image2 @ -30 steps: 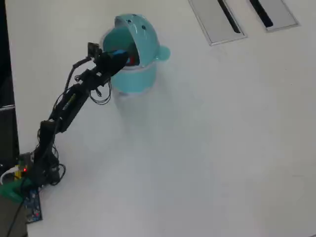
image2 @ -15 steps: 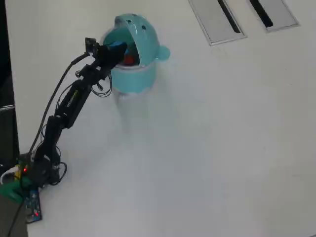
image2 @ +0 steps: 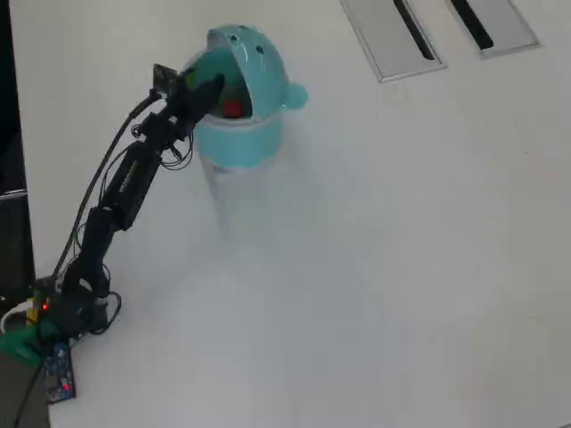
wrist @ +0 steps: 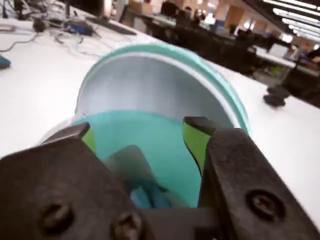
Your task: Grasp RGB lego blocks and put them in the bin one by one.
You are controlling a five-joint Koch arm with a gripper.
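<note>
Raised lid (image2: 254,53) walls the bin (image2: 234,143) mouth's far side.

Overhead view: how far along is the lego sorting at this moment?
Late stage, it seems. Done: a red block shows inside the open bin, and the wrist view shows something blue in there too. In hand: nothing; the gripper sits at the bin's mouth with its jaws apart and empty. Left: no blocks lie on the table; the yellow-green block cannot be seen, so its whereabouts are unconfirmed.

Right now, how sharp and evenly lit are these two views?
Wrist view: gripper bodies soft and dark up close, bin mildly blurred, background lights blown out. Overhead view: even, soft light, faint shadows on the table, slightly grainy.
</note>
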